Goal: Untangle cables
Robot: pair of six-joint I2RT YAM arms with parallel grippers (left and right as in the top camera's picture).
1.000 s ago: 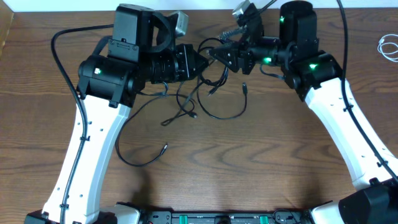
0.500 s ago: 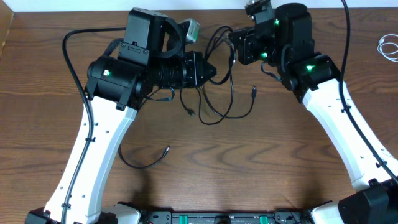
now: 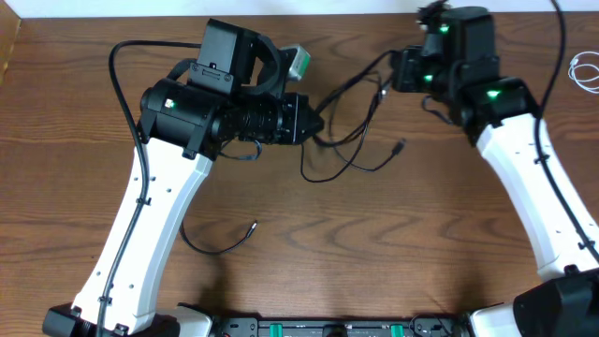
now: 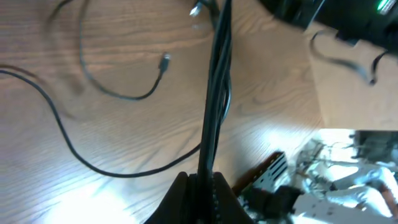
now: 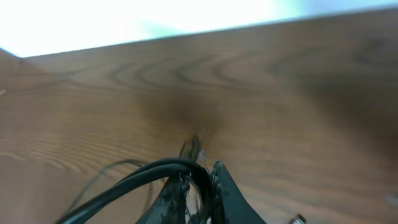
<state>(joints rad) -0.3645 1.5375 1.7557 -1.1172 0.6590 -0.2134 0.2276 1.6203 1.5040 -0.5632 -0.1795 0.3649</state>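
Black cables (image 3: 358,75) were strung between both tools.
They were gripped by the left tool (image 3: 316,122) and the right tool (image 3: 398,73); a separate black cable (image 3: 217,247) was left lying on the tabletop (image 3: 374,243).

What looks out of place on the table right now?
Nothing damaged. The black cables stretch between the left fingers and right fingers, both clamped on them. One loose black cable lies alone nearer the front, and a white cable sits apart at the right edge of the table.
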